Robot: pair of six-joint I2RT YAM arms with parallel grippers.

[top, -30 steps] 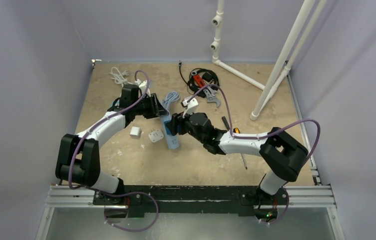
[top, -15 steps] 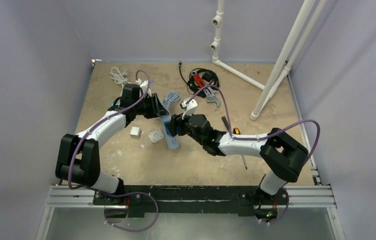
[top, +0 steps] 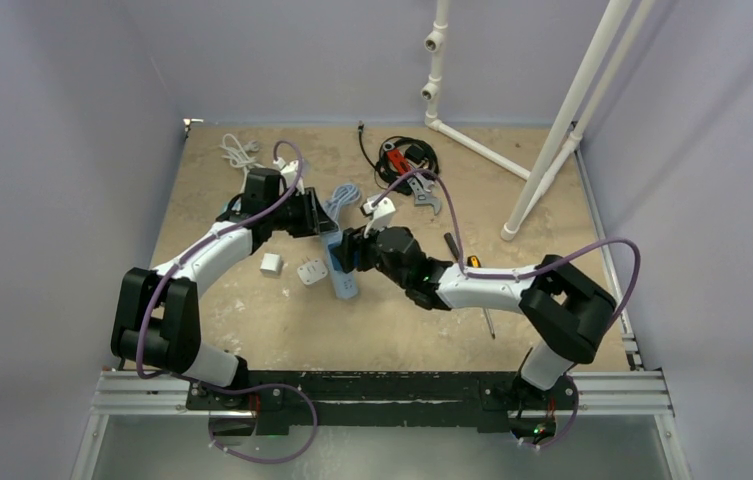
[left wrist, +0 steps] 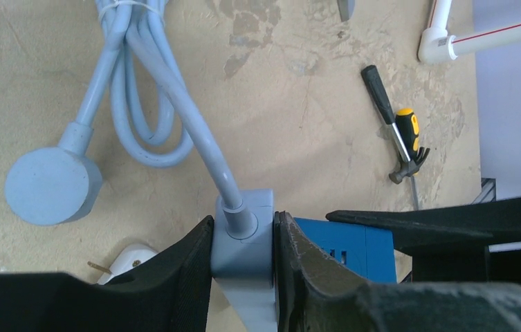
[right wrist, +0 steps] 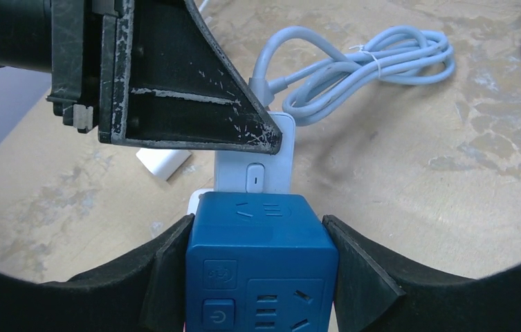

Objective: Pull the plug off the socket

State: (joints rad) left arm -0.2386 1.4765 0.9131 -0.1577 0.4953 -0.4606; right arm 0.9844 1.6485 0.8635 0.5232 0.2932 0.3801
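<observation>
At the middle of the table, the left gripper is clamping the cord end of the pale power strip, its black fingers pressing on the strip's two long sides. Hard against it, the right gripper is squeezing the blue cube plug, with fingers on its left and right faces. The cube is sitting on the strip just this side of the rocker switch. From overhead, the two grippers are meeting nose to nose over the strip, and only its near tip is poking out.

Moving outward, the strip's cord is looping toward the far edge, with a round plug lying beside the coil. A white charger and a white adapter are crowding the strip's left side. A hammer is lying to the right, well apart. Bare board is spreading from the strip's tip to the front rail, and a white pipe frame is fencing the far right corner.
</observation>
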